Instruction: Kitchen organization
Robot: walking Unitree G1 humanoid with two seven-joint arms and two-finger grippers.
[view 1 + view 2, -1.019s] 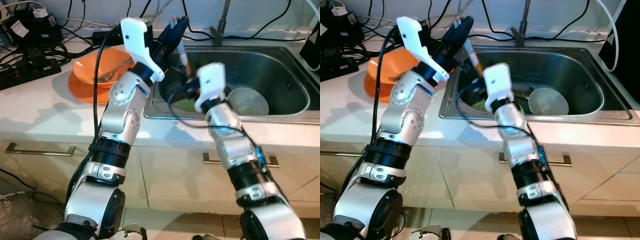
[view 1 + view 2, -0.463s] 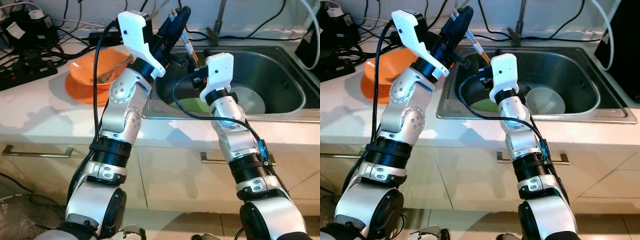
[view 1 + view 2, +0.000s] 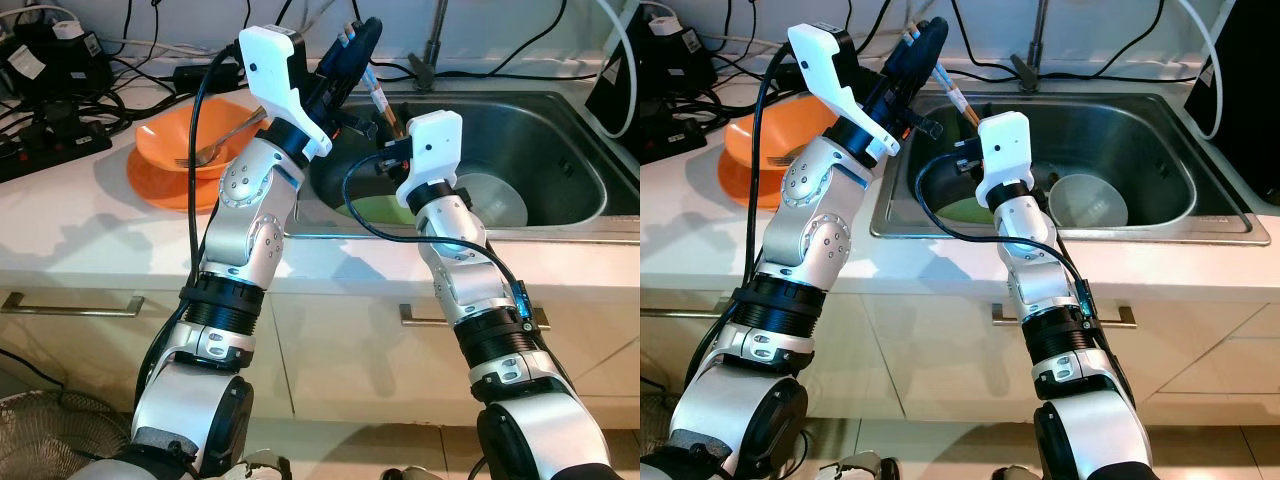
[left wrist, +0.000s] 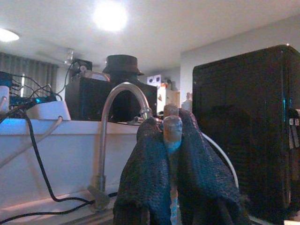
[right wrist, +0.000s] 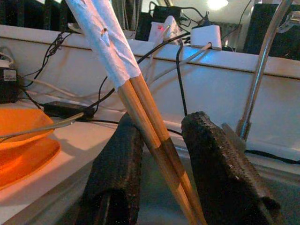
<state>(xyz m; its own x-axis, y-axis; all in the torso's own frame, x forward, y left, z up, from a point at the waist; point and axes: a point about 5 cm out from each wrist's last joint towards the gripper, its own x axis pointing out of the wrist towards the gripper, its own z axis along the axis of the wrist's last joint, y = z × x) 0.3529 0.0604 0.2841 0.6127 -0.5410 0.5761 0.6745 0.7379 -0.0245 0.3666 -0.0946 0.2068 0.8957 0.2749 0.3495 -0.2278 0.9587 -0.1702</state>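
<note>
A pair of wooden chopsticks (image 3: 381, 100) with a white paper sleeve at the top slants over the left rim of the steel sink (image 3: 560, 110). My left gripper (image 3: 356, 40) is shut on their upper end, as the left wrist view confirms, with the chopsticks (image 4: 172, 131) pinched between the pads. My right arm is raised from the sink, its white wrist housing (image 3: 432, 150) just below the sticks. In the right wrist view my right gripper (image 5: 164, 123) is open, and the chopsticks' (image 5: 140, 98) bare lower part passes between its fingers, close to one pad.
A green plate (image 3: 375, 210) and a grey bowl (image 3: 497, 200) lie in the sink. An orange bowl (image 3: 190, 150) holding a fork sits on an orange plate (image 3: 155, 190) on the counter to the left. Power strips and cables (image 3: 50, 70) crowd the back left; the faucet (image 3: 432, 50) stands behind.
My right arm has risen slightly and brought its gripper up around the chopsticks' lower end. The left gripper keeps its hold almost in place.
</note>
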